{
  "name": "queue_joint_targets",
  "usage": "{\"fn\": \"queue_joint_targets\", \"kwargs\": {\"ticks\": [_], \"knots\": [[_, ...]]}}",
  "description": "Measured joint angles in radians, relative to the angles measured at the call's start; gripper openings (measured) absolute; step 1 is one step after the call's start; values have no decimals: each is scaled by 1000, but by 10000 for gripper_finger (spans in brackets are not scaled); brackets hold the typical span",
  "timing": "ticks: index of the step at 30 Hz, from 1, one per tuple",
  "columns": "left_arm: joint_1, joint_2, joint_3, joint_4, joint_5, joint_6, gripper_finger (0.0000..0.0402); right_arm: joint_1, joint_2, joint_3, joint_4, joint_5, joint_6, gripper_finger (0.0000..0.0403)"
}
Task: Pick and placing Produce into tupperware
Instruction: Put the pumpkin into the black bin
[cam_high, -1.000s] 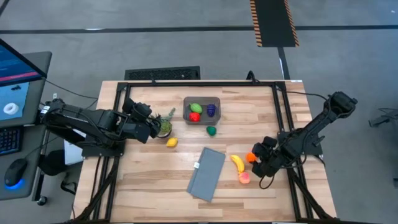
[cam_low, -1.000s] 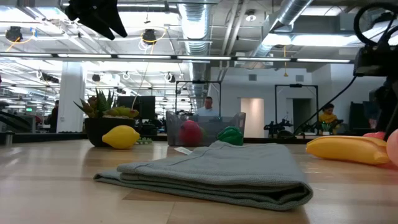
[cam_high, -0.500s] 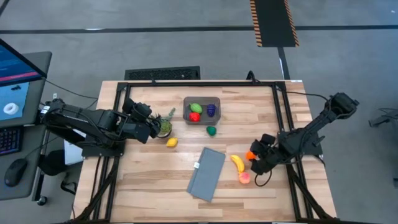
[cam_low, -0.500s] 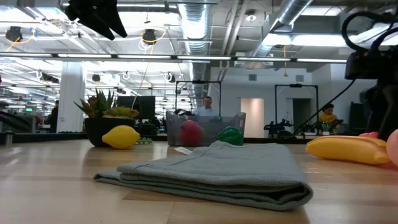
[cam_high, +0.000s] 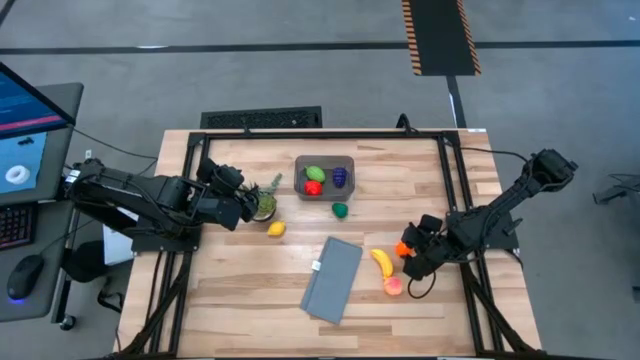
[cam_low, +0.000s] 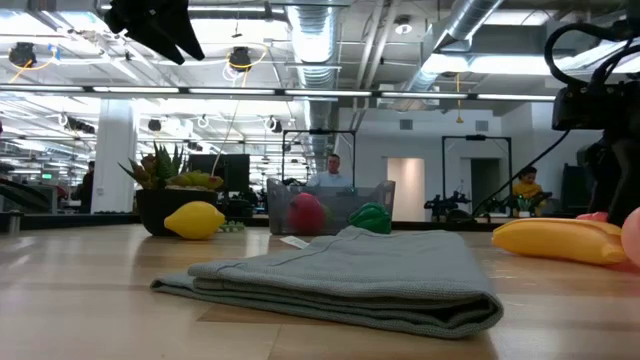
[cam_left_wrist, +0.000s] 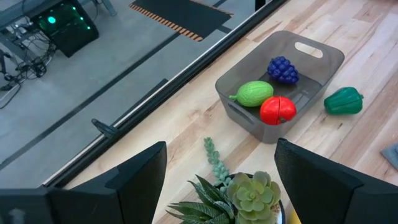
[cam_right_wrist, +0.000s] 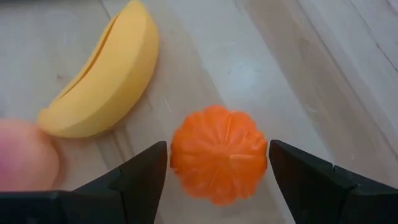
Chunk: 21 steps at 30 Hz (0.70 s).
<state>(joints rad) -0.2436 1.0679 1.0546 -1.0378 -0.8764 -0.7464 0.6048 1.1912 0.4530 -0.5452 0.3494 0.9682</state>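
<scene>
The smoky-grey tupperware (cam_high: 324, 178) stands at the table's far middle and holds a light green (cam_left_wrist: 252, 93), a red (cam_left_wrist: 278, 109) and a purple (cam_left_wrist: 283, 69) fruit. A dark green pepper (cam_high: 340, 210), a lemon (cam_high: 276, 229), a banana (cam_high: 382, 262) and a pink fruit (cam_high: 392, 286) lie on the table. My right gripper (cam_high: 413, 255) is open at table level, one finger on each side of an orange fruit (cam_right_wrist: 217, 160); whether the fingers touch it, I cannot tell. My left gripper (cam_high: 245, 205) is open and empty, high above the potted plant (cam_high: 265, 200).
A folded grey cloth (cam_high: 333, 278) lies at the near middle, left of the banana. The spiky plant in its pot stands left of the tupperware, next to the lemon. The banana and the pink fruit lie close beside the orange fruit. Bare wood shows at the near left.
My right gripper has barely moved; the orange fruit still sits between its fingers. The fruit has stayed where it was.
</scene>
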Motion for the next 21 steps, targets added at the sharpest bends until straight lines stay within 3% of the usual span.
{"fn": "queue_joint_targets", "kwargs": {"ticks": [21], "knots": [[0,0,0,0,-1,0,288,0,0,0,0,-19,19,305]]}}
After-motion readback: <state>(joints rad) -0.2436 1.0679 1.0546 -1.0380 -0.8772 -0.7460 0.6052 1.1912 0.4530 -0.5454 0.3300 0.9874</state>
